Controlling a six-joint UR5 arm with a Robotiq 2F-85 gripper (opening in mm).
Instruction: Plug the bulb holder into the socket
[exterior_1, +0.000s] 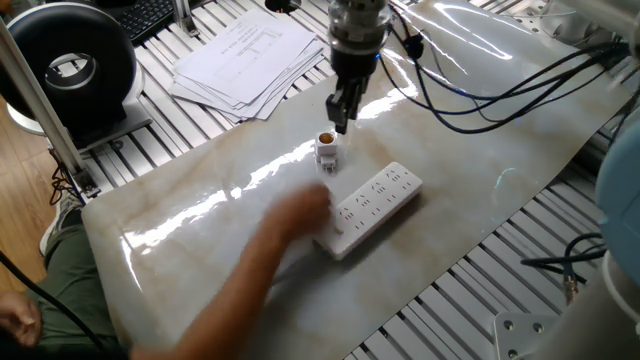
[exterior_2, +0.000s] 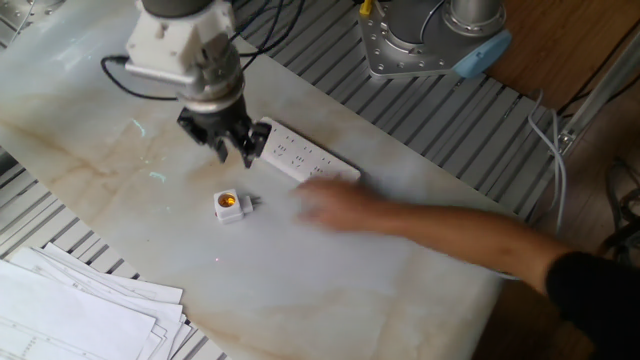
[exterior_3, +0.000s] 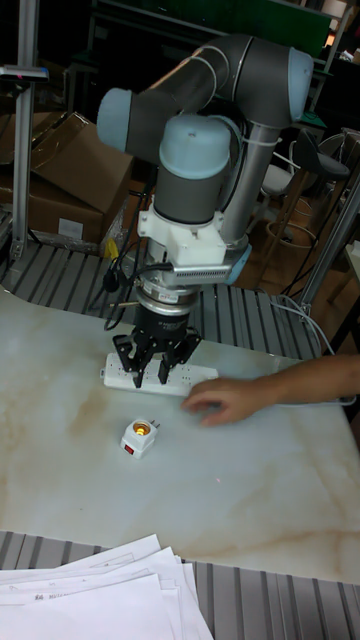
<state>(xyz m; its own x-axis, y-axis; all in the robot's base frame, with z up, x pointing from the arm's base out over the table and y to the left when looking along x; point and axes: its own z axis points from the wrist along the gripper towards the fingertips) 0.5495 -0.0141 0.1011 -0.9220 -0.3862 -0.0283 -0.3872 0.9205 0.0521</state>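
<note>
Near the worktop's middle: the bulb holder (exterior_1: 327, 151) lies free on the pale marble-look worktop (exterior_1: 200, 230), its round brass-lined opening facing up and its prongs sticking out sideways.
Socket: the socket (exterior_1: 372, 206) lies flat just beside the bulb holder, apart from it, outlet holes facing up.
Fingers: the gripper (exterior_2: 232, 151) hangs above the gap between the two; its fingers (exterior_3: 137, 375) stand spread and hold nothing.
Hand: a person's hand (exterior_2: 335, 204), blurred, reaches over the socket's near end.
Handling: the bulb holder looks light, rigid and smooth, likely to skid or tip on the glossy surface if nudged off-centre.
Where to grip: probably across the flat sides of the white body, clear of the prongs and the open mouth.
Caution: a light pinch should do; the plastic shell could crack or pop out under a hard squeeze.
Clutter: a stack of papers (exterior_1: 245, 55) sits towards one corner, well apart.
</note>
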